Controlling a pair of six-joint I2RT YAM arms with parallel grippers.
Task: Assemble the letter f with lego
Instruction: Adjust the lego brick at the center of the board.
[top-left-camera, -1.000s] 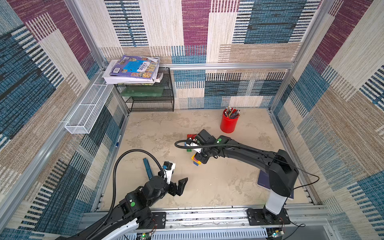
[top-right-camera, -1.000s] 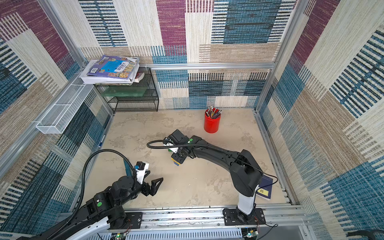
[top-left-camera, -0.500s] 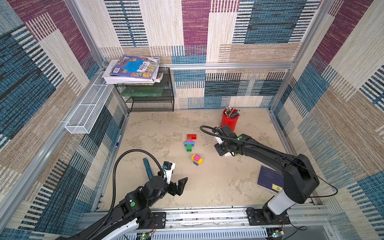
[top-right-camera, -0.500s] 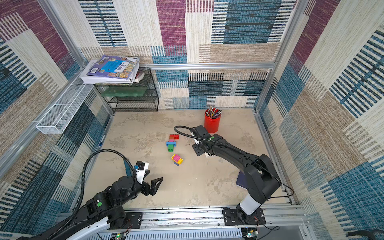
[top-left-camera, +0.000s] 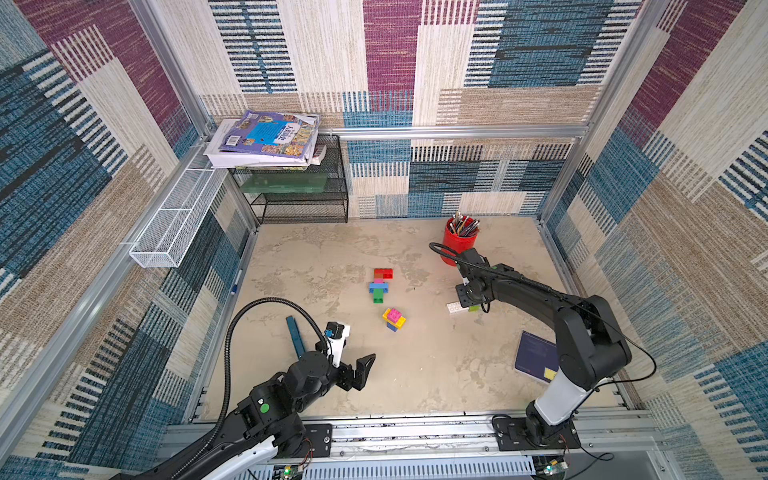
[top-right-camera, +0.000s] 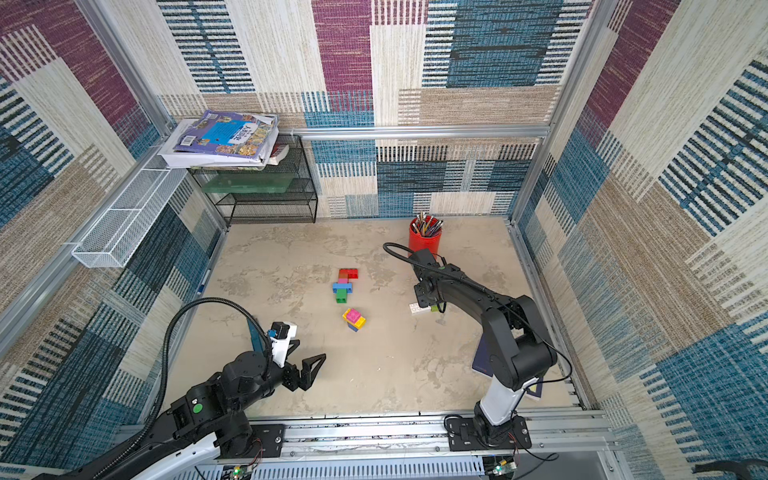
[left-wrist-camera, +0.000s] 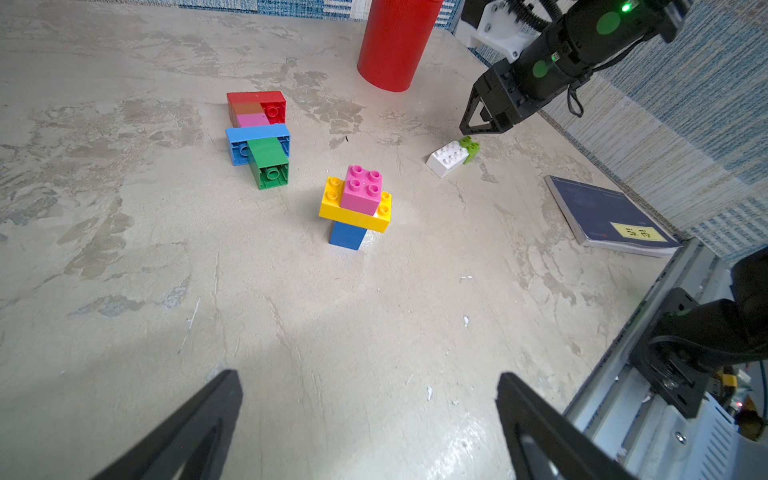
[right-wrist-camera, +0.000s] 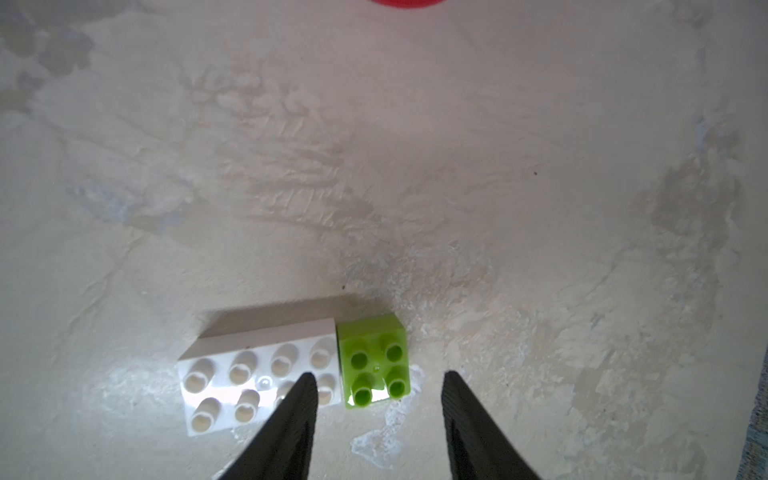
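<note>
The right gripper (right-wrist-camera: 379, 375) hangs open above the green brick (right-wrist-camera: 372, 345), which lies between its jaws. The long white brick (right-wrist-camera: 249, 374) touches its side. The left gripper (left-wrist-camera: 368, 376), also open, is well apart.

The left end effector (left-wrist-camera: 368, 376) has its fingers spread wide above the bare bench (left-wrist-camera: 124, 270). Ahead, a pink brick (left-wrist-camera: 360, 189) tops a yellow brick (left-wrist-camera: 353, 216) on an upright blue brick (left-wrist-camera: 347, 237). Beyond them a joined row (left-wrist-camera: 257, 137), red through green, lies on its side. A white brick (left-wrist-camera: 446, 158) touches a lime brick (left-wrist-camera: 469, 147), just below the right end effector (left-wrist-camera: 478, 126). A red cup (left-wrist-camera: 395, 41) and a book (left-wrist-camera: 606, 216) are near the edges.
</note>
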